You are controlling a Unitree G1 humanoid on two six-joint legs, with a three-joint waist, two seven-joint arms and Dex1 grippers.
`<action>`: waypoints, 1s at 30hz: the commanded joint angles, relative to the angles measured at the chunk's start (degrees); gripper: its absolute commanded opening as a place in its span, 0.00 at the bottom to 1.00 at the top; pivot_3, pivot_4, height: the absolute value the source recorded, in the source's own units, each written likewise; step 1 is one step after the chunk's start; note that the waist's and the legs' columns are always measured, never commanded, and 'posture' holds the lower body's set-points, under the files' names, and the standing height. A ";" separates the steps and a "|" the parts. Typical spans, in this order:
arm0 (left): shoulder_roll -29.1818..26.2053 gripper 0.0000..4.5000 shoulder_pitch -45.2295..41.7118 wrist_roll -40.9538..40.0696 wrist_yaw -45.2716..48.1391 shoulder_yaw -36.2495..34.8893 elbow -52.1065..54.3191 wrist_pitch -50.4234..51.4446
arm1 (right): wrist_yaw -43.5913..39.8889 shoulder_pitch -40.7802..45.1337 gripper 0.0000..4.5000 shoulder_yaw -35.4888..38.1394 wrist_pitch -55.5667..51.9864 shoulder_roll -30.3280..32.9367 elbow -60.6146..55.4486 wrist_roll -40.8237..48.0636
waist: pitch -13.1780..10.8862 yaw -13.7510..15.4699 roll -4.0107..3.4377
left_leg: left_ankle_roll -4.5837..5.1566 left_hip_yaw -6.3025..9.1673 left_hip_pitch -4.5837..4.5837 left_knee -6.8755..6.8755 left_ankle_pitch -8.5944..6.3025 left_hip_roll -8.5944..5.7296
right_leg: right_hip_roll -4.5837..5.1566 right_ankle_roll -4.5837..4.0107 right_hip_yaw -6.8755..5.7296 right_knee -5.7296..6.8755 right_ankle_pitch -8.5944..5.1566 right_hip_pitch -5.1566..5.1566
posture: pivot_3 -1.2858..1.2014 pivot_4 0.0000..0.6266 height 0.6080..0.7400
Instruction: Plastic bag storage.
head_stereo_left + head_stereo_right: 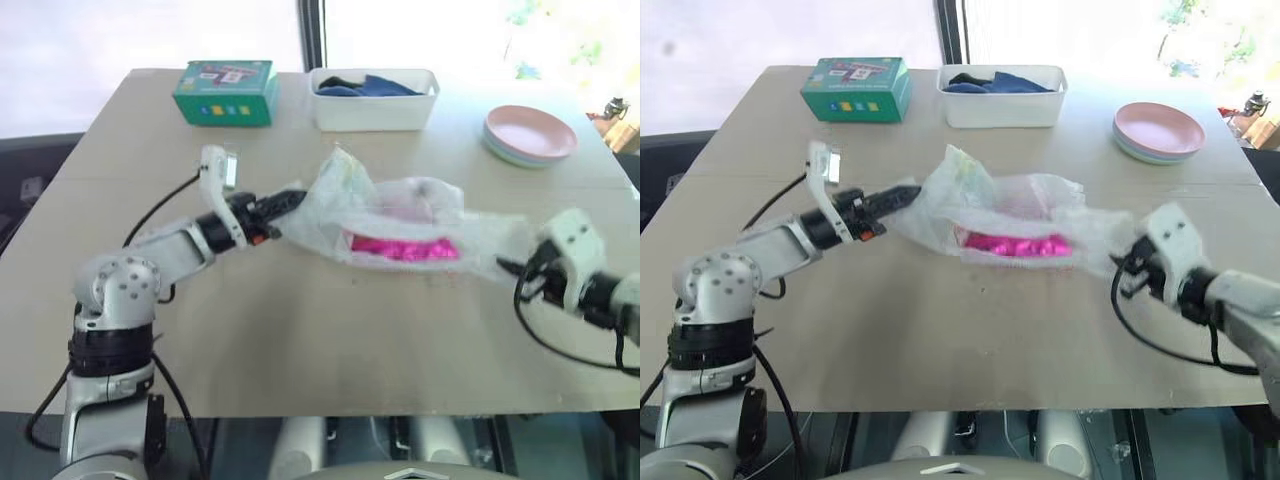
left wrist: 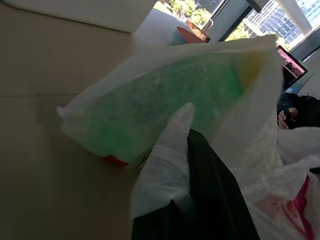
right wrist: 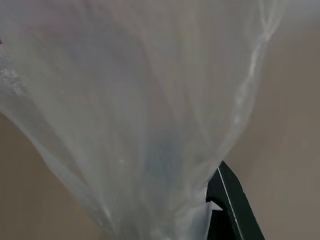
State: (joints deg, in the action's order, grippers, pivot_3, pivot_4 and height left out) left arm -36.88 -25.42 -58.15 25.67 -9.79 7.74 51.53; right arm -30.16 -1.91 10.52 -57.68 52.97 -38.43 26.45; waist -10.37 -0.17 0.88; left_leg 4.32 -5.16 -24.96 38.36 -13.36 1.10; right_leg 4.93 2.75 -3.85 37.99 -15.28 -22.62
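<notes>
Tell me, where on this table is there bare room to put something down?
The widest bare stretch is the near part of the table, in front of the plastic bag. Another bare patch lies between the bag and the plates. The far edge is crowded: green box, white bin, plates. Both grippers, left and right, pinch the bag's ends.

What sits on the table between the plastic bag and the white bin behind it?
Nothing: in the left eye view, bare tabletop separates the plastic bag from the white bin.
</notes>
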 commanded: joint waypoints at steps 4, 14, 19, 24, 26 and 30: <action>1.25 0.01 2.10 12.87 4.56 5.92 -2.77 -6.99 | 4.66 4.31 0.00 -12.35 8.51 -6.55 9.78 -10.01 | 0.07 -0.32 0.09 | -0.09 0.00 0.38 0.02 -0.03 0.17 | 0.11 -0.06 0.05 -0.01 0.04 0.30 | 0.52 0.24 1.00; 3.44 0.00 2.35 20.81 6.84 0.16 -6.45 -16.52 | 1.60 15.02 0.13 -8.75 20.55 -11.83 20.29 -13.09 | 0.24 -0.15 0.33 | -0.11 0.11 0.08 0.01 0.10 0.20 | 0.07 -0.23 0.06 0.04 0.16 0.03 | 0.52 0.24 1.00; 0.31 0.30 14.91 8.82 14.23 -8.45 7.51 -11.02 | -7.80 2.47 0.65 1.73 24.97 -9.35 8.41 -5.29 | 0.23 0.07 0.30 | -0.10 0.09 0.07 -0.56 0.05 0.18 | 0.10 -0.23 -0.01 -0.49 0.03 0.01 | 0.52 0.24 1.00; -2.08 0.81 29.51 3.18 18.64 -14.05 17.72 -8.27 | -18.83 -12.63 1.00 17.59 29.87 -11.32 -2.62 7.24 | 0.22 0.77 0.24 | -0.11 0.26 0.31 -0.56 0.04 0.19 | 0.19 -0.22 0.01 -0.48 0.02 0.32 | 0.52 0.24 1.00; -2.85 0.99 35.52 6.24 19.60 -15.28 19.00 -10.57 | -23.95 -18.85 1.00 23.53 34.05 -13.17 -3.55 10.21 | 0.28 0.80 0.07 | -0.18 0.29 0.61 -0.56 -0.05 0.18 | 0.23 -0.22 0.02 -0.50 0.01 0.63 | 0.52 0.24 1.00; -3.04 0.99 40.57 8.62 18.06 -19.40 15.65 -12.20 | -29.24 -27.33 1.00 31.13 41.02 -15.37 1.14 9.43 | 0.36 1.25 0.07 | -0.07 0.38 1.13 -0.70 -0.35 0.20 | 0.31 -0.45 -0.02 -0.73 -0.14 1.08 | 0.52 0.24 1.00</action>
State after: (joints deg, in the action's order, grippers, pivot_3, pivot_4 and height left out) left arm -39.38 15.66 -50.40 43.87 -26.61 22.83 41.46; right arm -57.73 -28.66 38.16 -19.55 37.89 -38.09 35.29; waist -10.01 1.08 0.95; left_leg 4.25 -4.77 -23.83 37.67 -13.71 1.30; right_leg 5.29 2.29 -3.88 37.27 -15.41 -21.54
